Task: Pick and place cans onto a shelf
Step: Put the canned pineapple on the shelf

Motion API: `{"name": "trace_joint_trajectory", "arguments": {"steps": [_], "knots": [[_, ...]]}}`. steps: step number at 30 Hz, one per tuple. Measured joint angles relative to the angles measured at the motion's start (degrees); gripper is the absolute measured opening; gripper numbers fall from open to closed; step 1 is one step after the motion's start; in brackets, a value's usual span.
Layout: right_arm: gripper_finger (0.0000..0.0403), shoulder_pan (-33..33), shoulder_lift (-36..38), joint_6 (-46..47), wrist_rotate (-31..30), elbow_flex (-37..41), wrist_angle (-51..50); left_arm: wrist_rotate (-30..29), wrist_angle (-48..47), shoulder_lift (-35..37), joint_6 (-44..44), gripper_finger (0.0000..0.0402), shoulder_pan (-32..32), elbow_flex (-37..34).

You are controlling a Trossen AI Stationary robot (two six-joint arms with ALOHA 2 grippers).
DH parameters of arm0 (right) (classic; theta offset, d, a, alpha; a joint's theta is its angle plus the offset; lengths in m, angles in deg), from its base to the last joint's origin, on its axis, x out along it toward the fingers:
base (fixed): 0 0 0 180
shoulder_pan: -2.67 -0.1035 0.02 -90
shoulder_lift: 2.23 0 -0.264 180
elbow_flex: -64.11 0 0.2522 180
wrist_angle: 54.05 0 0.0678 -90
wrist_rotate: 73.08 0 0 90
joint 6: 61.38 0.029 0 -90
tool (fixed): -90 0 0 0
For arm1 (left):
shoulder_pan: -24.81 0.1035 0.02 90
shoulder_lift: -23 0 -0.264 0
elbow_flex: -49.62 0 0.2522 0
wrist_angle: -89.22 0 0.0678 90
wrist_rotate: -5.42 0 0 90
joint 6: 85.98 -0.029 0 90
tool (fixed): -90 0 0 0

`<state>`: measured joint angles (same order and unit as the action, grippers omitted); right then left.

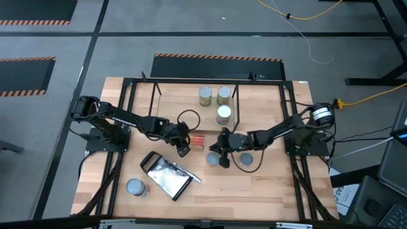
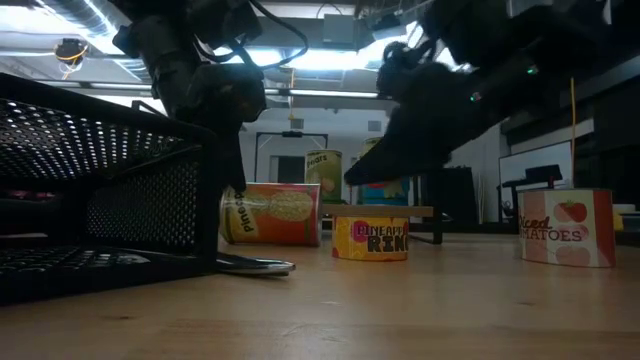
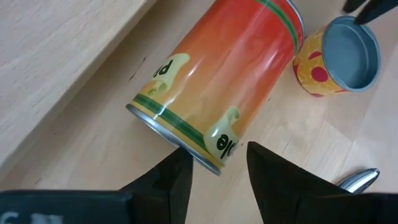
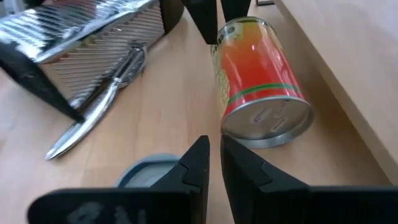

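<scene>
An orange-red can [image 1: 197, 140] lies on its side on the table just in front of the shelf [image 1: 168, 102]. It also shows in the low view [image 2: 272, 214]. My left gripper [image 3: 219, 180] is open at one end of it. My right gripper [image 4: 215, 163] is shut and empty, above a short yellow can with a blue-grey top [image 3: 339, 59], near the lying can's other end [image 4: 267, 124]. Three cans [image 1: 205, 96] [image 1: 224, 95] [image 1: 224, 115] stand on the shelf board. My left gripper's open fingers [image 3: 177, 183] come slanting down at the lying can's end rim [image 3: 205, 158], one finger on each side of the rim's near point. I cannot tell whether they touch it. The can rests on its side on the table.
A metal grater [image 1: 166, 175] lies near the front left, its black handle [image 4: 93, 118] pointing to the back left. A red-labelled can [image 2: 567, 228] stands by the right arm [image 1: 246, 159]. Another can [image 1: 135, 187] stands at the front left. Black frame rods edge the table.
</scene>
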<state>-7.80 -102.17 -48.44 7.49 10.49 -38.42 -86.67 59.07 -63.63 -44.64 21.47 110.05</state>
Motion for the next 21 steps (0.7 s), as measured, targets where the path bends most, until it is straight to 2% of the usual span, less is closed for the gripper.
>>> {"name": "trace_joint_trajectory", "arguments": {"steps": [12, 21], "knots": [[0.0045, 3.2, -7.9, 0.1, -0.1, -5.1, 0.0, 0.0, 0.4, 0.0, 0.0, 0.0142, 0.0, 0.0], [0.0045, 3.7, -8.5, 0.1, -0.1, -5.5, -0.1, -0.1, 1.1, 0.0, 0.0, 0.0100, 0.0, 0.0]]}}
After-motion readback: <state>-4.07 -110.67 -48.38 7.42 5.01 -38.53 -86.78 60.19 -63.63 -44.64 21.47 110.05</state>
